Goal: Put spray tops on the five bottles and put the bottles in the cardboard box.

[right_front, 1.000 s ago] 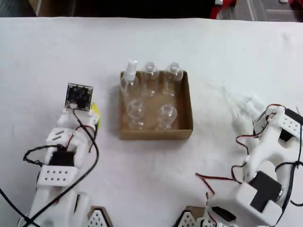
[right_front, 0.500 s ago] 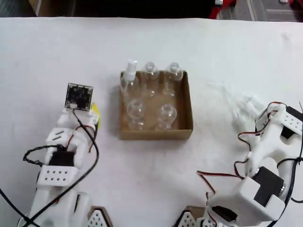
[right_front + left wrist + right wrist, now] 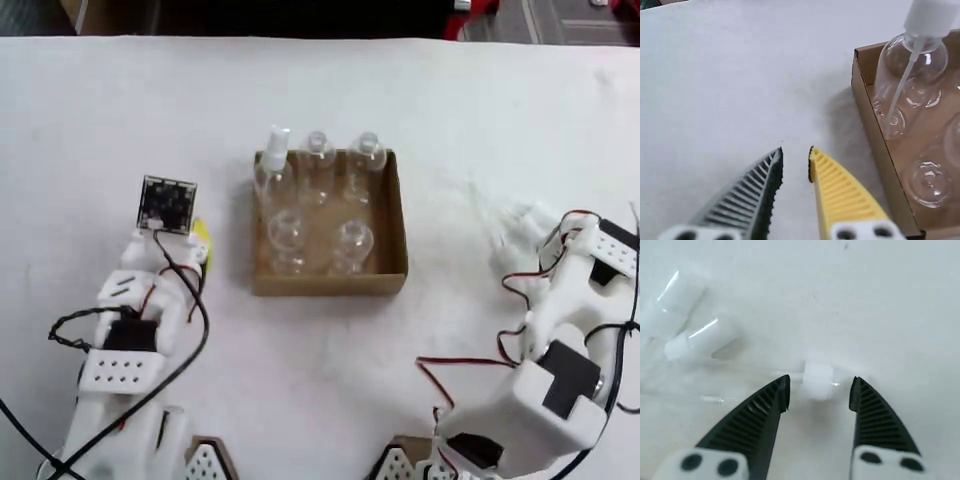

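- table point(image 3: 450, 90): white, carrying everything listed below.
- box point(image 3: 330, 283): brown cardboard, open at the top, mid-table between the two arms.
- bottles point(image 3: 350, 243): five, clear, upright inside the box; three in the far row, two in the near row.
- capped bottle point(image 3: 272, 168): far-row corner on the left arm's side; white spray top fitted, thin tube running down inside.
- open bottles point(image 3: 317, 165): the other four, necks bare.
- loose tops point(image 3: 515, 222): white, with thin clear tubes, in a small cluster on the table on the right arm's side, apart from the box.
- right gripper point(image 3: 819, 387): low over the table by the cluster, jaws spread wide to either side of a single top point(image 3: 817, 380) lying flat; not closed on it.
- left gripper point(image 3: 795, 160): one dark finger, one yellow, parted by a narrow gap with nothing between; over bare table near the box's side wall, not touching it.
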`<action>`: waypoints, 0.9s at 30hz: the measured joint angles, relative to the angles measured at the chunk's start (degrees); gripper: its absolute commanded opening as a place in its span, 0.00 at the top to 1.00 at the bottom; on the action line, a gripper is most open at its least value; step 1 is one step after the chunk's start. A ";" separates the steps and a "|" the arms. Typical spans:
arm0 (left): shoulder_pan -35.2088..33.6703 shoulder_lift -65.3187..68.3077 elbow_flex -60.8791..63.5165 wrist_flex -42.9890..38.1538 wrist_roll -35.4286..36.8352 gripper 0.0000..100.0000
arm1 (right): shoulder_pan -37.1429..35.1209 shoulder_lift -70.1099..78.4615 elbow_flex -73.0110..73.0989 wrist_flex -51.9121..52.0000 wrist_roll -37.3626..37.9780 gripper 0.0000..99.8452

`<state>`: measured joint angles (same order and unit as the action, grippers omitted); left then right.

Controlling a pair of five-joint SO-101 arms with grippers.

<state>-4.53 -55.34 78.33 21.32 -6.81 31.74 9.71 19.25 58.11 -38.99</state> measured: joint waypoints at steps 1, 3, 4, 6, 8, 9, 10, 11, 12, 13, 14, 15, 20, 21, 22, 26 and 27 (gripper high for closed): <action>0.00 0.00 0.00 0.00 0.00 0.91 | 0.00 1.49 -1.76 0.79 0.44 0.76; 0.00 0.00 0.00 0.00 0.00 0.91 | -0.18 5.10 -4.92 3.16 0.97 0.75; 0.00 0.00 0.00 0.00 0.00 0.91 | -0.53 6.51 -5.80 4.84 0.97 0.75; 0.00 0.00 0.00 0.00 0.00 0.91 | -0.70 8.79 -8.70 8.97 1.23 0.75; 0.00 0.00 0.00 0.00 0.00 0.91 | -0.62 10.46 -11.69 13.01 2.02 0.77; 0.00 0.00 0.00 0.00 0.00 0.91 | -0.62 10.73 -13.36 15.47 3.25 0.79; 0.00 0.00 0.00 0.00 0.00 0.91 | -0.70 10.73 -15.47 17.41 4.48 0.81; 0.00 0.00 0.00 0.00 0.00 0.91 | -0.88 10.73 -17.76 19.78 5.71 0.83; 0.00 0.00 0.00 0.00 0.00 0.91 | -0.88 10.73 -20.31 22.51 6.77 0.84; 0.00 0.00 0.00 0.00 0.00 0.91 | -0.88 10.73 -22.95 24.79 7.65 0.84; 0.00 0.00 0.00 0.00 0.00 0.91 | -0.88 10.73 -25.23 27.16 8.44 0.83; 0.00 0.00 0.00 0.00 0.00 0.91 | -0.79 10.73 -27.43 29.27 9.14 0.83; 0.00 0.00 0.00 0.00 0.00 0.91 | -0.70 10.73 -34.02 34.02 16.35 0.81; 0.00 0.00 0.00 0.00 0.00 0.91 | -0.70 10.73 -34.55 34.64 18.37 0.81; 0.00 0.00 0.00 0.00 0.00 0.91 | -0.70 10.73 -34.90 35.34 20.75 0.81; 0.00 0.00 0.00 0.00 0.00 0.91 | -0.70 10.81 -36.92 36.04 31.03 0.81; 0.00 0.00 0.00 0.00 0.00 0.91 | -0.88 10.81 -37.89 36.04 35.08 0.81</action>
<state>-4.53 -55.34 78.33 21.32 -6.81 30.86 20.53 -18.64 94.15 -3.91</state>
